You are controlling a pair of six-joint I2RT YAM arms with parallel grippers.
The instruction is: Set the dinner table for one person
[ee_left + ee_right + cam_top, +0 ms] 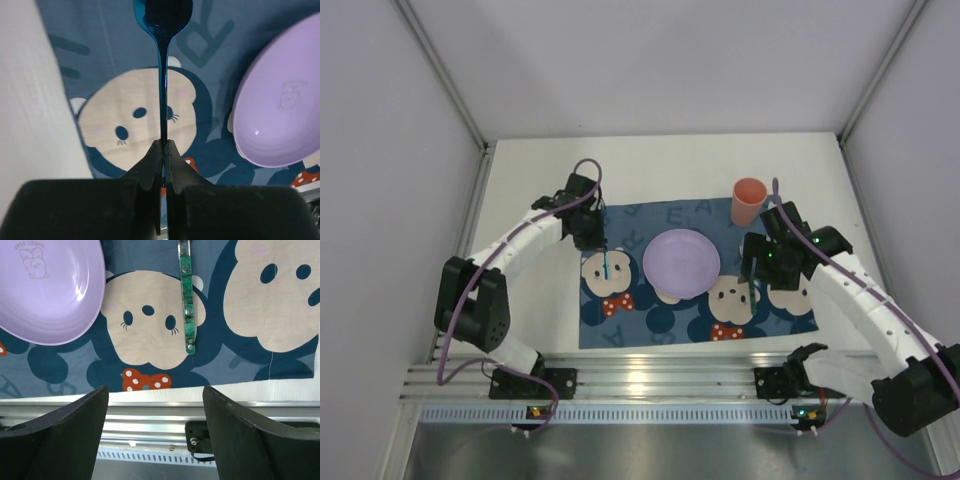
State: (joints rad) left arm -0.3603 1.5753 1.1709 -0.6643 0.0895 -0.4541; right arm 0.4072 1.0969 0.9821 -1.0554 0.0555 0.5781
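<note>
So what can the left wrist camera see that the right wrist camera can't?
Only the left wrist view shows the shiny blue metal spoon, pinched in the shut left jaws. Only the right wrist view shows the green marbled riveted utensil handle, lying on the dark blue cloth placemat printed with cartoon mice, beyond the open right jaws. Both show that placemat and the round lilac plastic plate.
</note>
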